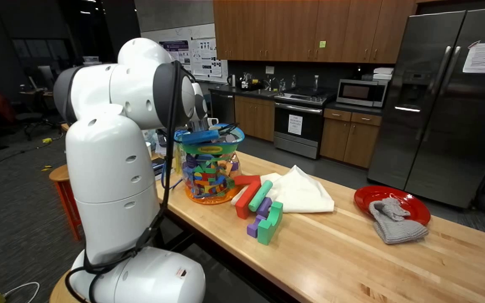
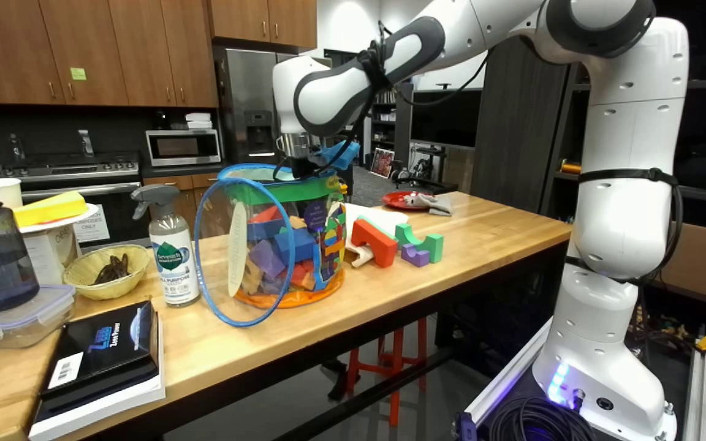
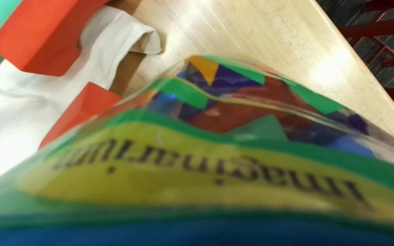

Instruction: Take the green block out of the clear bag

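Blue-rimmed and blurred, the clear bag (image 3: 197, 198) is running off the wrist view's bottom edge, several green shapes (image 3: 262, 128) showing in its wall, though whether any is the green block I cannot tell. It is standing upright on the table (image 2: 494, 220), its upper edge hiding the tips of the gripper (image 2: 304, 168), so I cannot tell whether its fingers are grasping anything. Beside it five blocks are lying: one red arch (image 2: 379, 241), another red block, one purple arch (image 2: 415, 258), one green arch (image 2: 434, 246), one green cylinder (image 1: 260, 195).
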You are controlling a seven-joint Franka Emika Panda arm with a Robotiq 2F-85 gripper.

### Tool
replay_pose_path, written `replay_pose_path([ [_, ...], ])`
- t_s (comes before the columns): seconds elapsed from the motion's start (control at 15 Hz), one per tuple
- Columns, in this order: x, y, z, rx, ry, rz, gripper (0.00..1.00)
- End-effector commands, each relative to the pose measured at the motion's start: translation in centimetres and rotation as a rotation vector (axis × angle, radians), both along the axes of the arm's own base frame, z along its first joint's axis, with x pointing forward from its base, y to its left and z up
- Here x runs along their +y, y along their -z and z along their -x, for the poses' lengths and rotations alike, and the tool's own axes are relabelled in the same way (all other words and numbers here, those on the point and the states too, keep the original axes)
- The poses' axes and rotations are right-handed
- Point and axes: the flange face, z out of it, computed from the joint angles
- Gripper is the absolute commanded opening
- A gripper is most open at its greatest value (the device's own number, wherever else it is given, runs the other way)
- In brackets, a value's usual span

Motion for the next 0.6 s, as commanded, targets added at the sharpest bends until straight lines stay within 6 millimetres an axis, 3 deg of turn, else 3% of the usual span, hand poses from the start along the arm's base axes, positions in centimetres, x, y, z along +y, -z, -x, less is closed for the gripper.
replay_pose_path([
  [0.0, -0.01, -0.42, -0.09, 0.016, -0.023, 0.012, 0.53],
  [0.33, 0.01, -0.73, -0.13, 0.022, -0.028, 0.016, 0.36],
  [0.53, 0.00, -0.81, -0.11, 0.023, -0.031, 0.017, 0.33],
])
